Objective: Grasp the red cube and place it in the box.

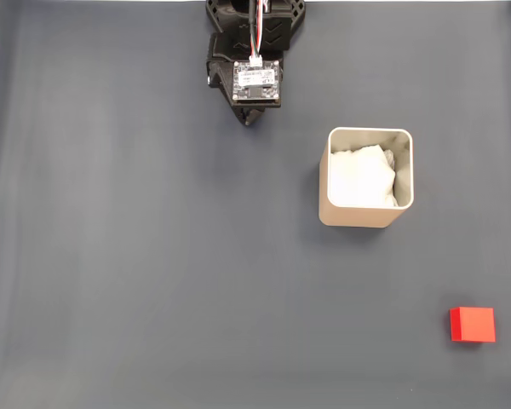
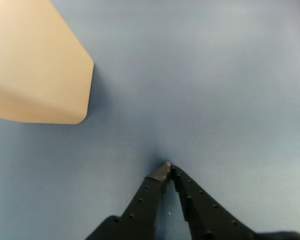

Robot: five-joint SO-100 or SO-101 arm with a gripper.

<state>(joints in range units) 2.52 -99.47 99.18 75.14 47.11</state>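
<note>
Cube [image 1: 473,325] sits at the fixed view's lower right, well apart from my gripper [image 2: 167,167], whose fingers are pressed together, holding nothing. Reaching across, I might clip the box [image 1: 365,216] between us.

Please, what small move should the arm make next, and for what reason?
Probably open the tool and swing toward the red cube. In the wrist view its fingers meet at the tips, holding nothing. In the fixed view the cube lies untouched near the lower right corner, apart from the box, with the arm at the top edge.
</note>
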